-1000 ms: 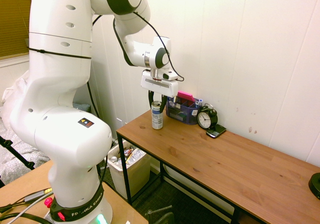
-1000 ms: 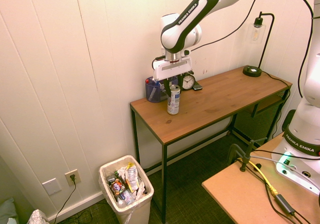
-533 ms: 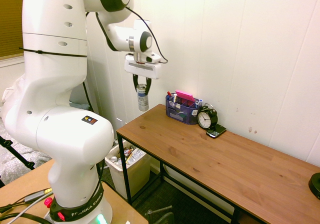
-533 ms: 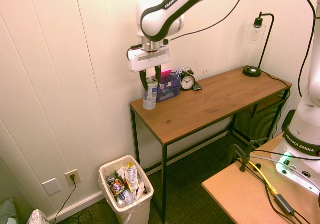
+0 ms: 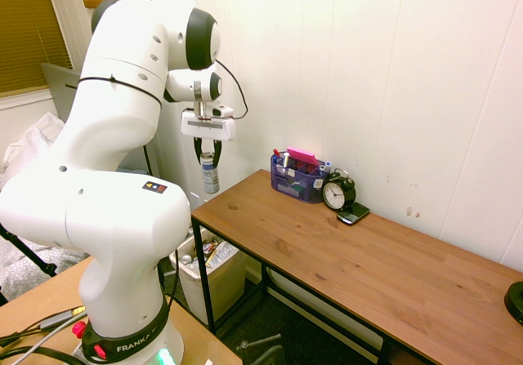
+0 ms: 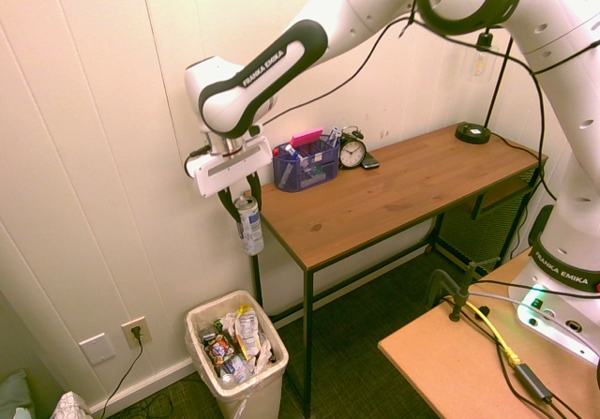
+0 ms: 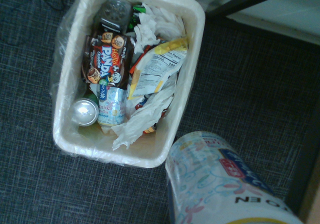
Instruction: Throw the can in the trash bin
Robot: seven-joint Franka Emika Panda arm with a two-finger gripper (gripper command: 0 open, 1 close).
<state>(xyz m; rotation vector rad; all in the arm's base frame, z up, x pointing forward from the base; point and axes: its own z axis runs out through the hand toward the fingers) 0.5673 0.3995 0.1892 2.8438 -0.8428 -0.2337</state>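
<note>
While the trash bin stands below, the claw pinches the can between its fingers.

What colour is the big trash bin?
The tapered plastic bin is creamy white, best seen in the second exterior view.

The can is tall and thin. It has a shiny silver top, and its side is white with blue on it. In the wrist view, you can see light blue swirls, pink shapes, a little red patch and some letters. It is up in the air, just past the end of the desk, held near its top by the fingers. It leans a little.

The trash bin is a creamy white box with a clear bag over its rim. It stands upright on the floor, near the end of the desk, lower than the can. It is open on top, with trash inside.
</note>
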